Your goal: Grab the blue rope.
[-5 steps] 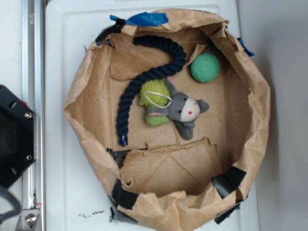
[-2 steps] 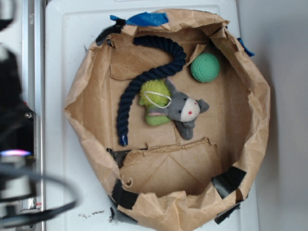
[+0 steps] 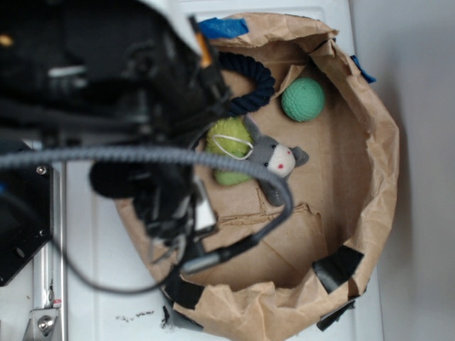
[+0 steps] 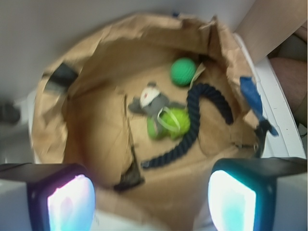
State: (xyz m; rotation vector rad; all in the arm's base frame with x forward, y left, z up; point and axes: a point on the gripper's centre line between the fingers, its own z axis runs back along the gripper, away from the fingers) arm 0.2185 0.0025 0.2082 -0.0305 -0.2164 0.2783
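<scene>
The blue rope (image 4: 194, 126) is thick, dark navy and twisted. It curves across the floor of the brown paper bag (image 4: 110, 53), past a lime-green toy (image 4: 171, 122), and its tip (image 4: 145, 165) points toward me. My gripper (image 4: 151, 202) hangs open high above the rope's lower part, with nothing between its pads (image 4: 70, 202). In the exterior view my blurred black arm (image 3: 106, 85) covers the bag's left side. Only the rope's upper bend (image 3: 254, 79) shows there.
A grey plush animal (image 3: 274, 160) lies against the lime toy (image 3: 226, 141) beside the rope. A green ball (image 3: 303, 99) sits at the bag's far side. The crumpled bag walls (image 3: 380, 149) ring everything, and blue tape (image 4: 251, 92) marks the rim. A grey cable (image 3: 142, 158) loops off the arm.
My arm has swung in from the left edge over the bag and now hides the rope's lower half and tip in the exterior view. The rope, toys and ball have not moved.
</scene>
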